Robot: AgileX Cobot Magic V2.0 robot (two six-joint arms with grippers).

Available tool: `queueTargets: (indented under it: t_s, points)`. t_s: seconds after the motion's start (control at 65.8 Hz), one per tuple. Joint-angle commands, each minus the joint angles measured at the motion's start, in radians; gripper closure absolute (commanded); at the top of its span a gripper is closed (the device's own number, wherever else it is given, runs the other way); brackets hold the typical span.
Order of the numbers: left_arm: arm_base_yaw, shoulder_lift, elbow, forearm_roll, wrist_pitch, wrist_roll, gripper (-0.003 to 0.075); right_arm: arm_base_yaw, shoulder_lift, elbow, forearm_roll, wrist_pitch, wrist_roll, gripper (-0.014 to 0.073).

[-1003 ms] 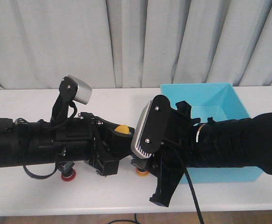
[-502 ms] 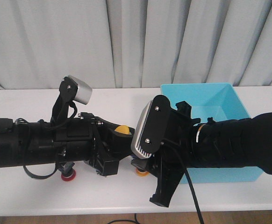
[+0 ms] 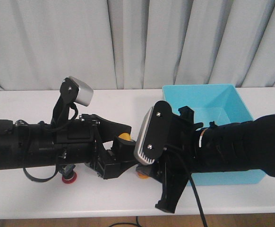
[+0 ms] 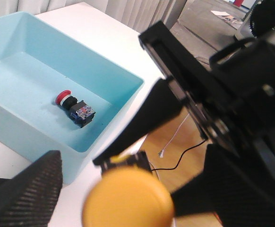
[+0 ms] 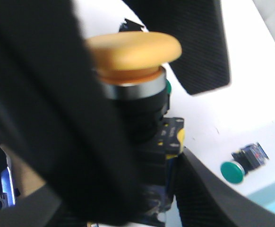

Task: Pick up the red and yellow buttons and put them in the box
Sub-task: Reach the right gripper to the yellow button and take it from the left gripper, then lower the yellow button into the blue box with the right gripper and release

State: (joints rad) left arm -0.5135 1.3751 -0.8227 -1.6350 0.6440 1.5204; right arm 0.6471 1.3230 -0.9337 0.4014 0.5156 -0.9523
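Our left fingers (image 3: 121, 149) are now spreading from the round yellow-capped push-button (image 3: 124, 136); right fingers (image 3: 142, 171) are pinching it, and it may be slipping before the turquoise plastic box (image 3: 232, 101).

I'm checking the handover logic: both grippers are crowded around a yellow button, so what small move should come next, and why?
Probably the left gripper should back straight away: its jaws stand spread around the yellow button, the right gripper seems to flank the button's body, and the box lies on the right arm's side.
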Motion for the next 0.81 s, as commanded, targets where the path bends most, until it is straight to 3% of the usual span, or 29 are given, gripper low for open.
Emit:
queueTargets:
  t_s: [0.0, 0.182, 0.198, 0.304, 0.395, 0.471, 0.562, 0.79]
  points:
    - [-0.003, -0.026, -0.029, -0.016, 0.038, -0.001, 0.0134, -0.053, -0.024, -0.028, -0.045, -0.046, 0.064, 0.0357]
    - [-0.003, -0.026, -0.029, 0.039, 0.038, -0.001, 0.0134, -0.213, -0.024, -0.028, -0.134, 0.021, 0.186, 0.0355]
    - [-0.003, -0.026, -0.029, 0.057, 0.038, -0.001, 0.0134, -0.293, -0.023, -0.033, -0.151, 0.044, 0.258, 0.0354]
    - [-0.003, -0.026, -0.029, 0.090, 0.038, -0.001, 0.0134, -0.431, 0.007, -0.080, -0.176, 0.149, 0.446, 0.0352]
    - [-0.003, -0.026, -0.029, 0.107, 0.038, -0.001, 0.0134, -0.516, 0.087, -0.176, -0.232, 0.341, 0.599, 0.0351]
    - [-0.003, -0.026, -0.029, 0.110, 0.038, -0.001, 0.0134, -0.545, 0.167, -0.263, -0.302, 0.467, 0.697, 0.0351]
    - [-0.003, -0.026, -0.029, 0.110, 0.038, -0.001, 0.0134, -0.545, 0.281, -0.355, -0.365, 0.513, 0.759, 0.0349]
    - [-0.003, -0.026, -0.029, 0.110, 0.039, -0.001, 0.0134, -0.544, 0.535, -0.580, -0.281, 0.474, 0.774, 0.0349]
